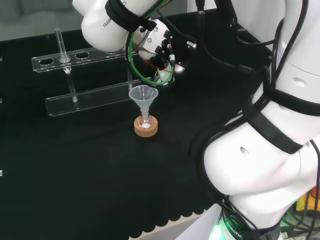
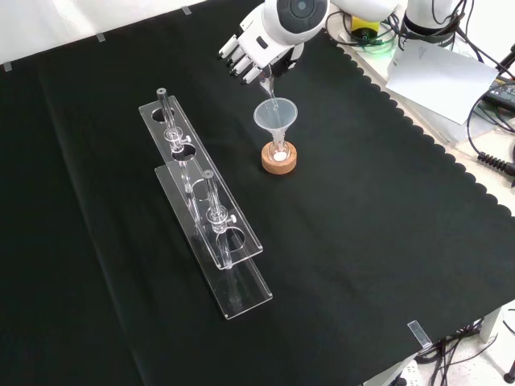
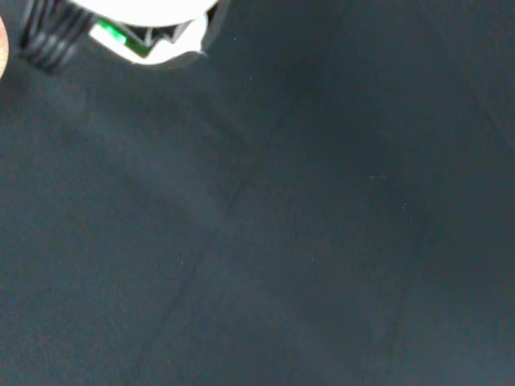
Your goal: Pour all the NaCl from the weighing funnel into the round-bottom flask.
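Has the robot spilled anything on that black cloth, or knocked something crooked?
Nothing stands out. No white powder shows on the cloth around the cork ring. The funnel stands upright in the flask, and the clear rack stands upright.

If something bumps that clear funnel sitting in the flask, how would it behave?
The funnel looks top-heavy: wide cone on a thin stem, so likely to tip. It appears light, probably shifting easily. The cork ring should steady the flask beneath.
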`<state>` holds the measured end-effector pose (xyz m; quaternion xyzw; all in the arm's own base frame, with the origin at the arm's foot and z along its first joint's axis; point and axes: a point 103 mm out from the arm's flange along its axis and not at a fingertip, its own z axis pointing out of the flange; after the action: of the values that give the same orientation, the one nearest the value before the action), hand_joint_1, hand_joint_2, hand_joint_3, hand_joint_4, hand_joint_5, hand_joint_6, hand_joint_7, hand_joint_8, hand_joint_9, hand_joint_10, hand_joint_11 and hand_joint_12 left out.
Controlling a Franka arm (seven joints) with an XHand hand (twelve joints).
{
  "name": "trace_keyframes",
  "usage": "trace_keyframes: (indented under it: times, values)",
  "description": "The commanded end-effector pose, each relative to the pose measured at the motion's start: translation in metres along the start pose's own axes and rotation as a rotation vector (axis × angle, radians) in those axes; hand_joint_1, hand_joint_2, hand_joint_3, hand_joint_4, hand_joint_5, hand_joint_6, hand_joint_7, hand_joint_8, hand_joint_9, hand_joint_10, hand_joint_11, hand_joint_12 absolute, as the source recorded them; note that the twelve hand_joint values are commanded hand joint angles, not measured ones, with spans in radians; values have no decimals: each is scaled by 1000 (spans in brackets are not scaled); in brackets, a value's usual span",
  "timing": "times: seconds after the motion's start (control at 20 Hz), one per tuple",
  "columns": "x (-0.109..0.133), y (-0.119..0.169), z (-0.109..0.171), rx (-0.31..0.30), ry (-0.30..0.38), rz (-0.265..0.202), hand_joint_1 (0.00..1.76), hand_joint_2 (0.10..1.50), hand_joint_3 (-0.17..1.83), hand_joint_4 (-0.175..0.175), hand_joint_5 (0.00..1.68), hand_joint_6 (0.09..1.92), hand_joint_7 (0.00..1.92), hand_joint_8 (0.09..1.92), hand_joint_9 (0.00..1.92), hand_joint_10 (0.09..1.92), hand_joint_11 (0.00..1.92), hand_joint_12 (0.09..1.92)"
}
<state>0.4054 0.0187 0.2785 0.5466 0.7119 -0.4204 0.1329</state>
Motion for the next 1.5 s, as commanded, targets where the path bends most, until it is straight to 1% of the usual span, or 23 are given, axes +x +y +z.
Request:
trace_keyframes:
  times: [0.05, 0.45, 1.0, 1.15, 1.4, 1.5]
  values:
    - [-4, 1, 4, 17, 2, 10, 1105, 617, 807, 175, 1185, 901, 759, 616, 943, 417, 580, 1218]
    - [-2, 0, 1, 19, -14, 17, 1105, 617, 807, 175, 1185, 901, 757, 617, 942, 416, 581, 1216]
    - [0, 1, 1, 22, -12, 8, 1105, 617, 807, 175, 1185, 901, 753, 619, 939, 415, 581, 1213]
    - [0, 1, 1, 28, -14, 13, 1105, 617, 807, 175, 1185, 901, 752, 619, 938, 415, 581, 1212]
    - [-1, 3, 3, 15, -5, -1, 1105, 617, 806, 175, 1185, 900, 750, 620, 938, 415, 580, 1211]
    - [-1, 3, 3, 17, -8, 3, 1105, 617, 806, 175, 1185, 900, 750, 620, 937, 415, 580, 1211]
